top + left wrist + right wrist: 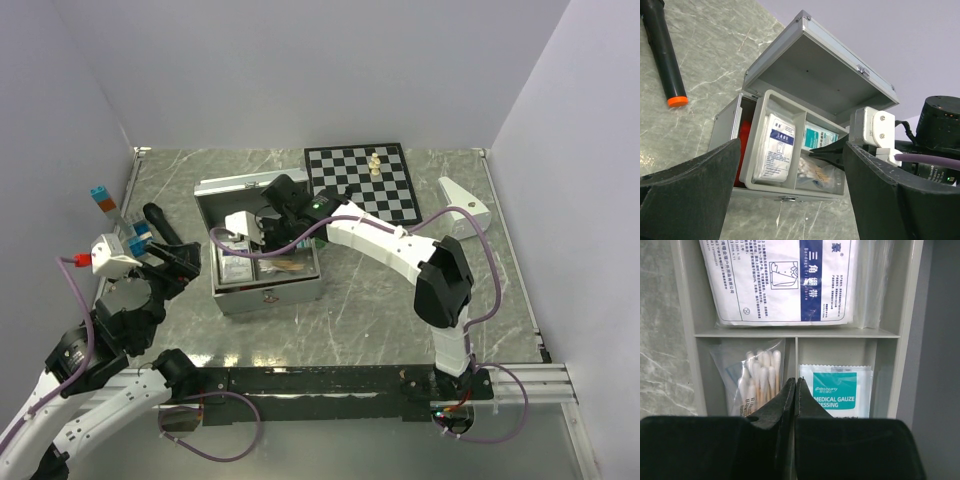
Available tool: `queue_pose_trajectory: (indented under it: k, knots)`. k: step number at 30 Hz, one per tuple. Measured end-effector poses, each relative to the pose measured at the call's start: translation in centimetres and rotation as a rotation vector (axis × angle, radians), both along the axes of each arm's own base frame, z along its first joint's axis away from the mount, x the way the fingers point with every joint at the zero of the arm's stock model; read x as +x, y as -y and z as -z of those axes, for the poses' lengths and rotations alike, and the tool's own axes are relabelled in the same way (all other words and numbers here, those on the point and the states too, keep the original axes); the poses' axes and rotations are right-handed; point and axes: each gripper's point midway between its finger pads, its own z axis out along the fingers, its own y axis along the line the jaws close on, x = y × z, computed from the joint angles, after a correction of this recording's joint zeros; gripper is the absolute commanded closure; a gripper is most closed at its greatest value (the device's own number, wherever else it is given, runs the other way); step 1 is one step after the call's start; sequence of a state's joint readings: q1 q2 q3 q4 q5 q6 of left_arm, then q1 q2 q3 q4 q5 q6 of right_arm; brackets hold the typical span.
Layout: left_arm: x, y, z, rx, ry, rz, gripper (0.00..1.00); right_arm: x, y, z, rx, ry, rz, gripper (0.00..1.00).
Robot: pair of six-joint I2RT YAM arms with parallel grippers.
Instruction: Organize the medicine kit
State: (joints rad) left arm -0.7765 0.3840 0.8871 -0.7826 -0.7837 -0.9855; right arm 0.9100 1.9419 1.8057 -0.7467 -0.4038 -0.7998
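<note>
The medicine kit (268, 293) stands open mid-table, its silver lid (810, 70) tipped back. A shallow grey tray (754, 145) sits in its top with a white bandage packet (780, 280), a bag of cotton swabs (757, 375) and a gauze packet (835, 392). The red pouch (744, 135) shows under the tray's left side. My right gripper (795, 382) is shut, its tips at the divider between swabs and gauze; a pinch on it cannot be made out. My left gripper (790, 200) hangs open to the left of the case, apart from it.
A black cylinder with an orange end (665, 55) lies left of the case. A chessboard (362, 180) with a couple of pale pieces sits at the back, a white object (465, 200) to its right. Blue and orange blocks (103, 198) stand by the left wall.
</note>
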Motion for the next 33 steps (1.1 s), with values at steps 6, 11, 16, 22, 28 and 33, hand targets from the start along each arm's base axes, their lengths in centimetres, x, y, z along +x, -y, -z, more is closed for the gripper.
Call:
queue_pose_trajectory:
  k: [6, 11, 16, 22, 28, 33]
  knots:
    - [0.1, 0.1, 0.1, 0.000, 0.001, 0.001, 0.13, -0.1, 0.0, 0.6, -0.011, -0.014, 0.005, 1.00]
    - [0.3, 0.4, 0.8, 0.013, -0.012, 0.003, 0.12, 0.1, 0.1, 0.6, -0.016, -0.007, 0.010, 1.00]
    - [0.5, 0.7, 1.3, 0.027, -0.029, 0.010, 0.12, 0.3, 0.0, 1.0, -0.024, 0.001, 0.008, 1.00]
    - [0.6, 0.9, 1.8, 0.032, -0.038, 0.017, 0.12, 0.4, -0.2, 2.9, -0.043, -0.012, 0.005, 1.00]
    - [0.6, 1.2, 2.1, 0.033, -0.045, 0.026, 0.12, 0.2, -0.2, 3.8, -0.050, -0.012, -0.005, 1.00]
    - [0.6, 1.2, 2.1, 0.033, -0.044, 0.026, 0.12, 0.0, -0.3, 3.9, -0.051, -0.017, -0.007, 0.65]
